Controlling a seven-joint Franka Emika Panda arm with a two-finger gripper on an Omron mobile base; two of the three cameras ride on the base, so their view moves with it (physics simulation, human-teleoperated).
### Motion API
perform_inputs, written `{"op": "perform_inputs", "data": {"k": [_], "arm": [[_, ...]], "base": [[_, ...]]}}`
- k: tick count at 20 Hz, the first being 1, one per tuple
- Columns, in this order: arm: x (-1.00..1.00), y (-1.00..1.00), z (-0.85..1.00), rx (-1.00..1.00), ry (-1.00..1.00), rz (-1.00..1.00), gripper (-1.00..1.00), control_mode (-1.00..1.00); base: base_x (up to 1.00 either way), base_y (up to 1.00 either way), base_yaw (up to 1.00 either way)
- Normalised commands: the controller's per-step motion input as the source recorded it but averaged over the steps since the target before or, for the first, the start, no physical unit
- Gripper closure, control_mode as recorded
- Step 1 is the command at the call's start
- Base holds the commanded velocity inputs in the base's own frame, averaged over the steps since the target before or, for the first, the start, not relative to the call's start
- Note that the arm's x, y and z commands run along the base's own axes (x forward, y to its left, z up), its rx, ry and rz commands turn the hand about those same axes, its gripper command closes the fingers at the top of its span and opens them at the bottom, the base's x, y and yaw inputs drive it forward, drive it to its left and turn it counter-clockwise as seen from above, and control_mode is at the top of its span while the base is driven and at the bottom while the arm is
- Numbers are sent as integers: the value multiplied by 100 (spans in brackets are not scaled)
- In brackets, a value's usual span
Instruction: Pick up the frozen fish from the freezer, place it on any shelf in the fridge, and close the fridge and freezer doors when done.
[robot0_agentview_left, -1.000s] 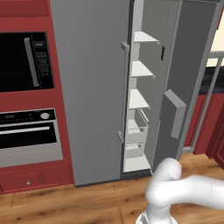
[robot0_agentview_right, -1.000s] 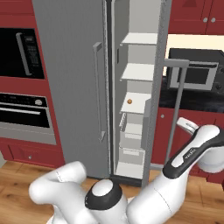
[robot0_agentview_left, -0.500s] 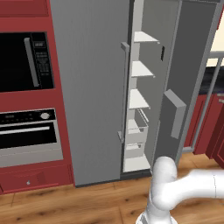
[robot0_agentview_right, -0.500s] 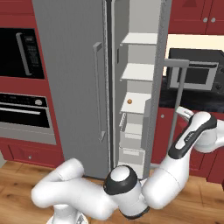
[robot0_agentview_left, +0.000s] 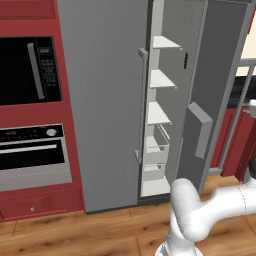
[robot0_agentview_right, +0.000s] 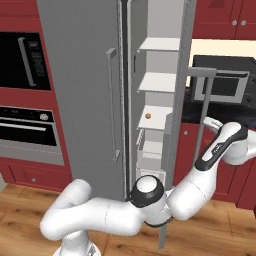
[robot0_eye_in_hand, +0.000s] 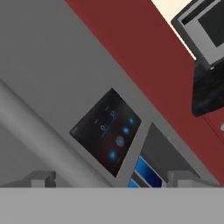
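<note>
In the left base view the freezer (robot0_agentview_left: 161, 116) stood open, its white shelves bare as far as could be seen, with the freezer door (robot0_agentview_left: 222, 75) swung far out to the right and a bin (robot0_agentview_left: 199, 127) on its inner face. The fridge door (robot0_agentview_left: 100, 100) to the left was shut, beside the microwave (robot0_agentview_left: 25, 70) and oven (robot0_agentview_left: 31, 155). The arm (robot0_agentview_left: 200, 217) rose at the near right and bent away past the open door. In the right base view a tiny orange-brown speck (robot0_agentview_right: 148, 115) lay on a middle freezer shelf (robot0_agentview_right: 159, 111); it was probably the fish, though it was too small to be sure. The arm reached right, around the outer side of the freezer door, close to its handle (robot0_agentview_right: 205, 107). In the hand view the gripper (robot0_eye_in_hand: 112, 178) faced the dark dispenser panel (robot0_eye_in_hand: 107, 131) on the door's front, jaws spread wide with nothing between them. The main risks seemed to be these. The hand was on the wrong side of the door from the fish, so any push there could swing the freezer shut before the fish was out. Swinging back inside, the arm could clip the door's edge or bin. The fridge, being shut, offered no shelf yet, and the sliver would be easy to miss or drop.
</note>
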Motion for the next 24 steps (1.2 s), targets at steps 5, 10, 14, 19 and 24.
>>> {"op": "perform_inputs", "data": {"k": [5,10,14,19,24], "arm": [[55,67,0,0,-3,13,-100,-100],[22,100,0,-2,-7,23,-100,-100],[0,100,-2,-7,-16,19,-100,-100],[0,100,-3,-7,-23,1,-100,-100],[0,100,-22,-3,-33,-2,-100,-100]], "base": [[0,0,0],[0,0,0],[0,0,0],[0,0,0],[0,0,0]]}}
